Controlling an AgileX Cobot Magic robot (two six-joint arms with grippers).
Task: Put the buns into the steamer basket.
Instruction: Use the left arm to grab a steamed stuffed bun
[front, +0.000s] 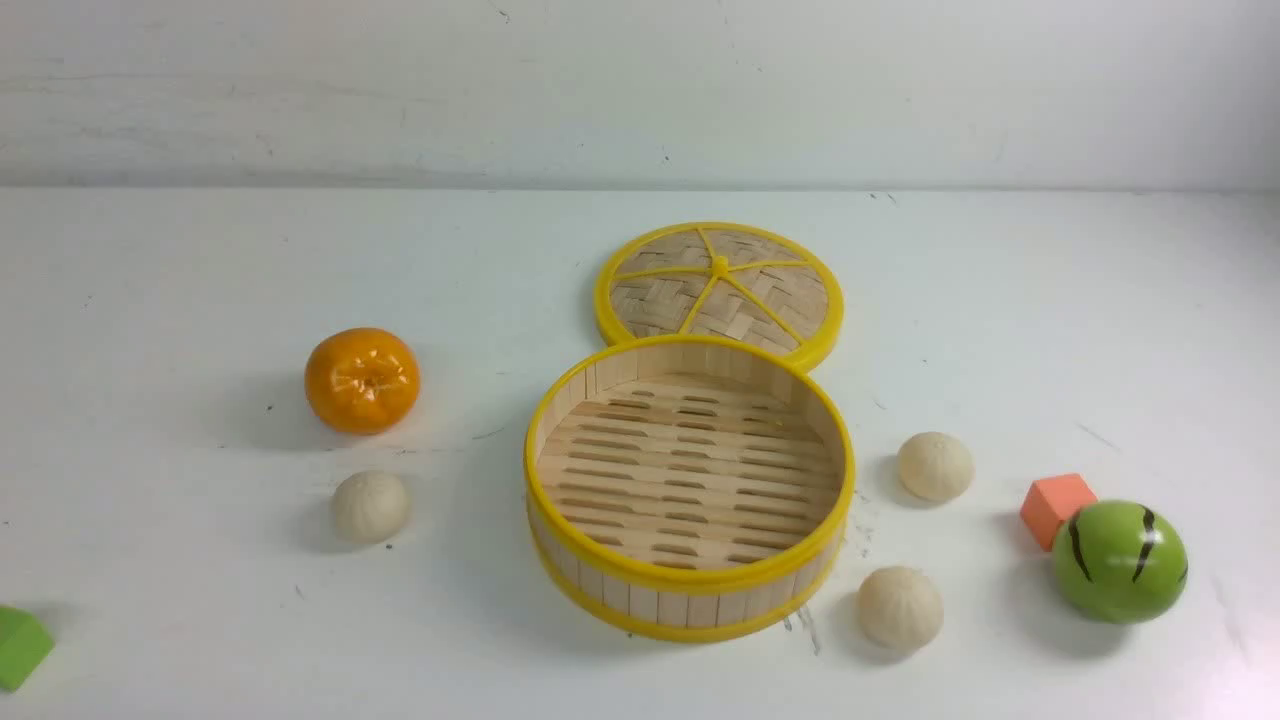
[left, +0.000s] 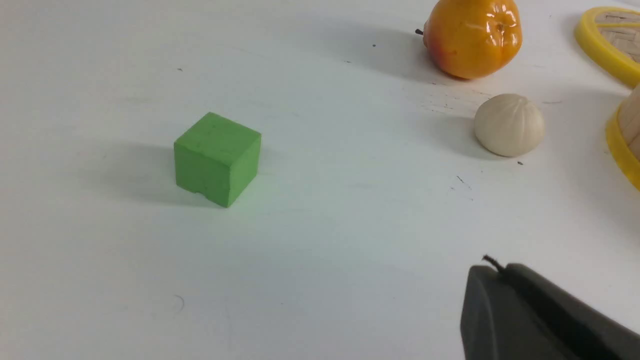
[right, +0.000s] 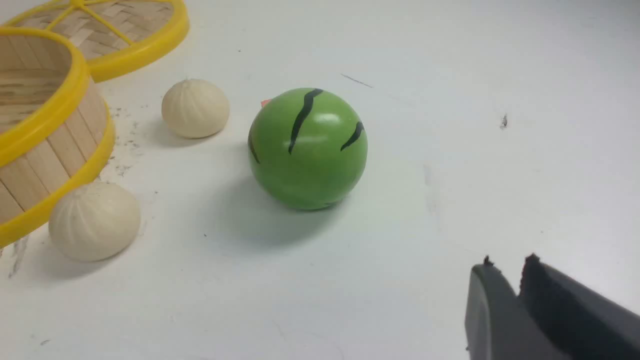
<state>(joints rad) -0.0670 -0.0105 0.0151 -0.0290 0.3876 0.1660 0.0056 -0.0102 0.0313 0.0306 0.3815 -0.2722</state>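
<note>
Nearest to me are my own fingertips, and little of them shows. My left gripper (left: 500, 272) and my right gripper (right: 507, 275) each show only as a dark tip in a corner of their wrist views. The left is shut and the right is partly open, with nothing between them. The front view shows neither arm.

All three buns sit on the desk (front: 640, 680), and the steamer basket (front: 690, 582) in the middle holds nothing yet. The near right bun (front: 900, 607) lies just beside the basket's wall, with a slim gap showing from the front. The right wrist view cannot settle whether they touch. The far right bun (front: 935, 466) sits beyond it. The green ball (front: 1118, 560) lies between my right gripper and that far bun, so I judge the near one the easier reach.

The left bun (front: 370, 507) lies alone on the basket's other side, in front of the orange (front: 362, 380), and my left arm is the closer one. My left wrist view shows open desk between gripper and bun, and the green block (left: 217, 159) is well off that line. The buns are round, so I have no long axis to line up with.

The orange block (front: 1055, 505) is almost hidden behind the ball from my right wrist. The green block is cut off at the front view's edge. Both wrist views clip the basket. Farthest back, the lid (front: 720, 285) lies flat against the basket's far rim.
</note>
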